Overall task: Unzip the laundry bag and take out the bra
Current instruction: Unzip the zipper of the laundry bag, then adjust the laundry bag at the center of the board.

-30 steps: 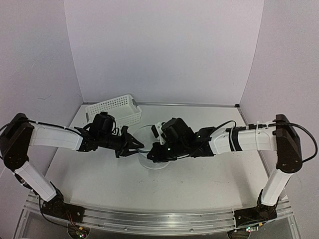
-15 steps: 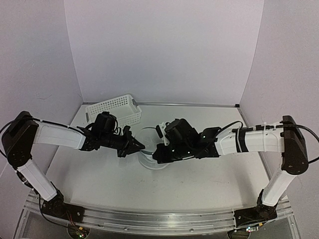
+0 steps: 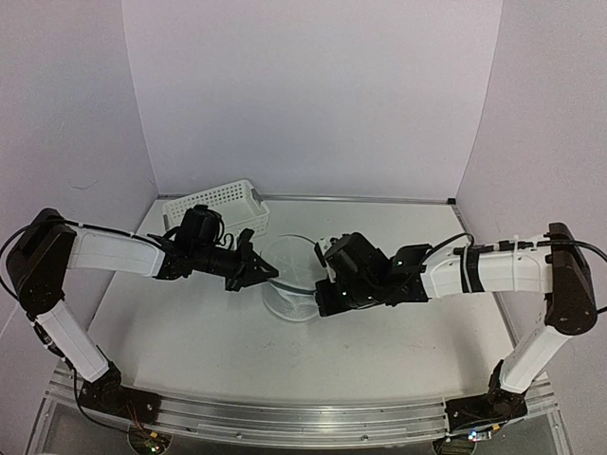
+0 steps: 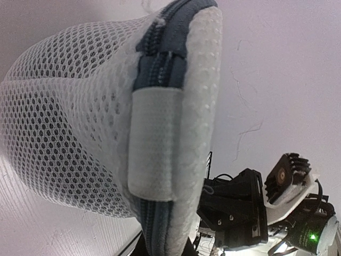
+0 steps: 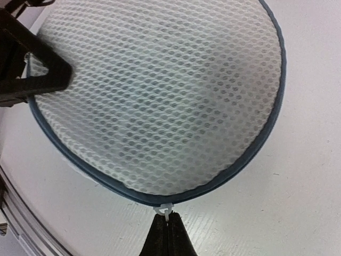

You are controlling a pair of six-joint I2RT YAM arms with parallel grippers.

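The laundry bag [image 3: 289, 275] sits near the middle of the table [image 3: 190, 332], held between the two arms with its round face tipped up. From where I stand, the left gripper [image 3: 264, 273] meets the bag at its 9 o'clock edge. The right gripper [image 3: 322, 296] is at about 4 o'clock, down by the bag's lower rim. A white perforated basket [image 3: 216, 207] stands against the back wall, at about 10 o'clock from the bag and apart from it.

In the right wrist view the mesh face fills most of the frame, ringed by a thin dark rim [image 5: 281, 74]. At 6 o'clock on that rim a small white zipper pull [image 5: 167, 209] sticks out. The right gripper's two tips are pressed together on it, with no gap between them. At 10 o'clock a black finger [image 5: 37, 69] of the left gripper lies over the rim and onto the mesh, so that hand looks clamped on the bag's edge. I cannot see the finger underneath.

The left wrist view is very close to the bag's side. It shows a dark zipper [image 4: 154, 69] running along the edge with a white fabric tab [image 4: 154, 144] folded across it. The right arm's black wrist is at 5 o'clock behind it.

The mesh shows only faint grey shading, and I cannot make out the bra through it.
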